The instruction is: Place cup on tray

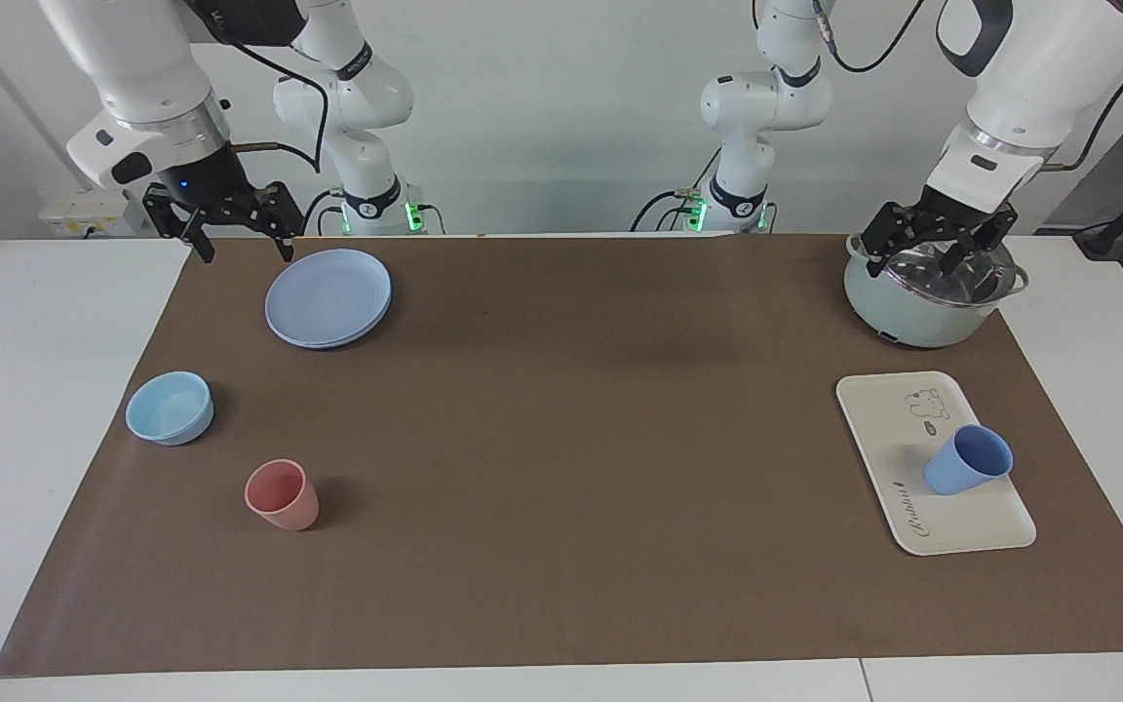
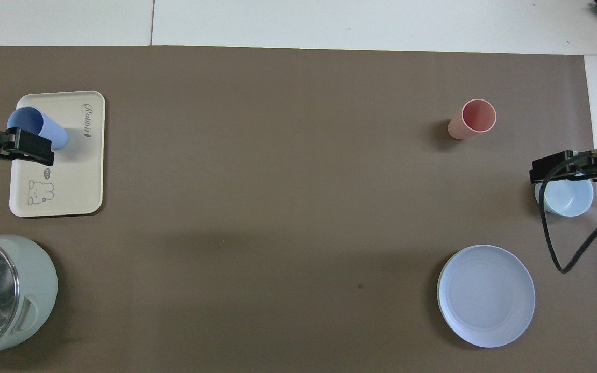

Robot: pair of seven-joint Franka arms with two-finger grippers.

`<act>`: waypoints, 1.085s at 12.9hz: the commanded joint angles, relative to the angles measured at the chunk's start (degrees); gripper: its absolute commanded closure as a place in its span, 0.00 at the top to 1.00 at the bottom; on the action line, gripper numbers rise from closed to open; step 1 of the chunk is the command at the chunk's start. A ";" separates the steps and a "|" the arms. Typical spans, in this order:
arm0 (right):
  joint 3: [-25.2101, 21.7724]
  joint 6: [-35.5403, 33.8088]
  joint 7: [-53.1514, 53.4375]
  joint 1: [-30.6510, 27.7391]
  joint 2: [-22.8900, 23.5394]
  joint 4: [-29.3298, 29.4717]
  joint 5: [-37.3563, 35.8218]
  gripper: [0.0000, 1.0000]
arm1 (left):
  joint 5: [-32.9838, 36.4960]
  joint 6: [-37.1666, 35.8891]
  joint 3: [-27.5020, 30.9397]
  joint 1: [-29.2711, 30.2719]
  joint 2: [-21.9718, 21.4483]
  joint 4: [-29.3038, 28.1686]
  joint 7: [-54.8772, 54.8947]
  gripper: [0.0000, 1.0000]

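1. On the tray (image 1: 912, 429) at the left arm's end of the table we see the cup (image 1: 967, 460) standing upright.
2. Our left gripper (image 1: 939, 242) hangs near the tray, fingers spread, holding nothing.
3. Our right gripper (image 1: 242, 234) waits raised beside the blue plate (image 1: 328, 297), jaws apart.
4. We also see a pink cup (image 1: 282, 494) and a light-blue bowl (image 1: 170, 408).

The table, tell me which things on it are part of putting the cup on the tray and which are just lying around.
Part of the job:
- blue cup, standing on the tray
- cream tray, at the left arm's end

Just lying about:
- pink cup
- light-blue bowl
- round blue plate
- pot, beside the tray

The right gripper hangs open beside the plate.
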 commanded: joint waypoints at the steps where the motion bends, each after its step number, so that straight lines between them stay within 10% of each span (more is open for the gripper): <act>1: 0.25 -0.62 0.99 -0.87 -0.27 -0.20 0.65 1.00 | 0.27 3.94 0.29 -0.45 -1.00 -1.56 -0.93 1.00; 14: 0.25 -0.62 0.99 -0.87 -0.27 -0.20 0.65 1.00 | 0.27 4.12 0.20 -0.45 -1.26 -2.08 -0.14 1.00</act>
